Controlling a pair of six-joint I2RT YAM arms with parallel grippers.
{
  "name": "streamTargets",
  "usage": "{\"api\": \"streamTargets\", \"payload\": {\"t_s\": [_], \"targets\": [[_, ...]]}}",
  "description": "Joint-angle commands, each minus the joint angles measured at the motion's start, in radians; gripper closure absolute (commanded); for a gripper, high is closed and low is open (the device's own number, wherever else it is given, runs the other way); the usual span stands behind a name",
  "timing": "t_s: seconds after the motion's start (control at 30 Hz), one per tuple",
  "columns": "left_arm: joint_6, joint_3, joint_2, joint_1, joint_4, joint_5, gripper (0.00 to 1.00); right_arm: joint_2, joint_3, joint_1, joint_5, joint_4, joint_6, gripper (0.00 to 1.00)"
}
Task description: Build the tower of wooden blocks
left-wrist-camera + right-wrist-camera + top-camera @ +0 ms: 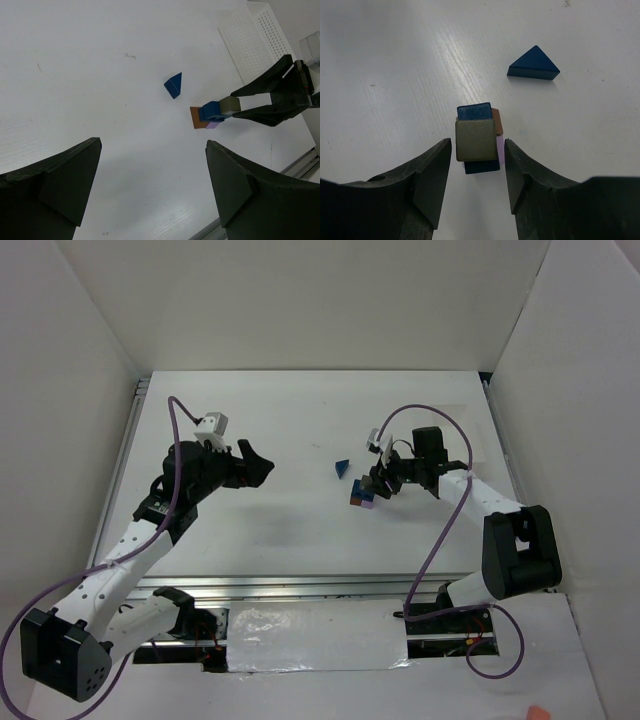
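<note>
My right hand [477, 147] has its fingers apart, one on each side of the grey block [476, 140], with a thin gap showing on both sides, so it is not clamped. The grey block is the top of the wood block tower [212, 114]. In the right wrist view the tower sits at lower centre, right between my fingertips. Under the grey block is a blue block [475, 111], sticking out toward the top of the frame. A brown-orange block [195, 118] and a lavender block [212, 125] lie lowest on the counter [300, 530].

In the top view the tower is right of centre, and my right hand is just beside it on its upper right.

A blue triangle block [534, 64] lies loose in the upper right of the right wrist view, near the tower but apart from it, and nothing is touching it.

My left hand [152, 144] is wide apart and holds nothing. In the top view it hangs left of centre, well apart from the tower. In its own wrist view the tower is right of centre, above my right-side finger.
</note>
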Motion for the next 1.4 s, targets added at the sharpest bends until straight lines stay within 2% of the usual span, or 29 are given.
{"api": "streamTargets", "payload": {"t_s": [0.0,0.3,1.37], "targets": [[0.024,0.031,0.002,-0.004,0.046,0.011,0.01,0.008,0.014,-0.008,-0.006,0.032,0.003,0.45],[0.03,0.031,-0.002,-0.006,0.048,0.02,0.01,0.009,0.02,-0.006,0.01,0.025,-0.011,0.41],[0.044,0.036,0.016,-0.024,0.057,0.029,0.01,0.006,0.006,-0.011,0.066,0.041,-0.033,0.4]]}}
